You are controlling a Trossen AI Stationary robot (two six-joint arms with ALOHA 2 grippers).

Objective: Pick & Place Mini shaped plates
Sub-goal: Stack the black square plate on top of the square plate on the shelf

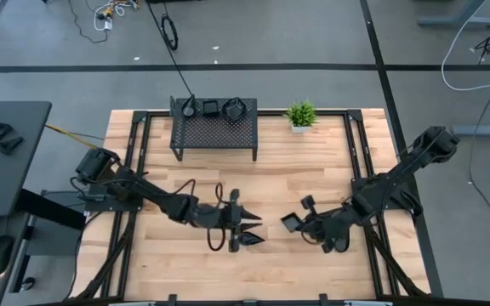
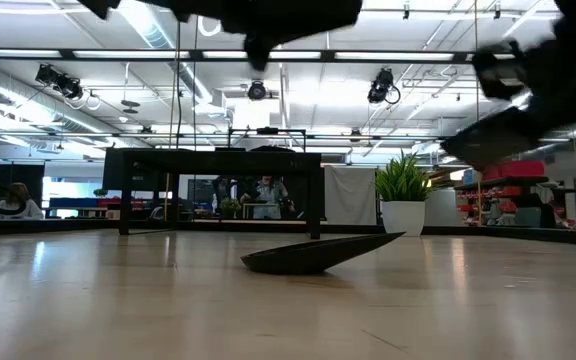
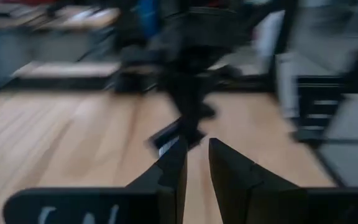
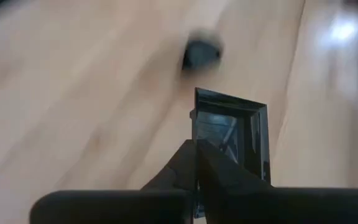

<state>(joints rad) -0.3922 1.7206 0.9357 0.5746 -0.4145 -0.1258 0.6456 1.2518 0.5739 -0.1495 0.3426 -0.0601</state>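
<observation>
High view shows us the right tool near the middle of the wooden surface, its fingers pinched onto the rim of a square mini plate lifted off the wood. Our left tool hovers just beside a leaf-shaped plate lying on the surface, fingers slightly parted and holding nothing. More plates sit on the black mesh rack at the far edge.

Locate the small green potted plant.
In the high view, the small green potted plant stands at the table's far edge, just right of the black mesh metal rack.
</observation>
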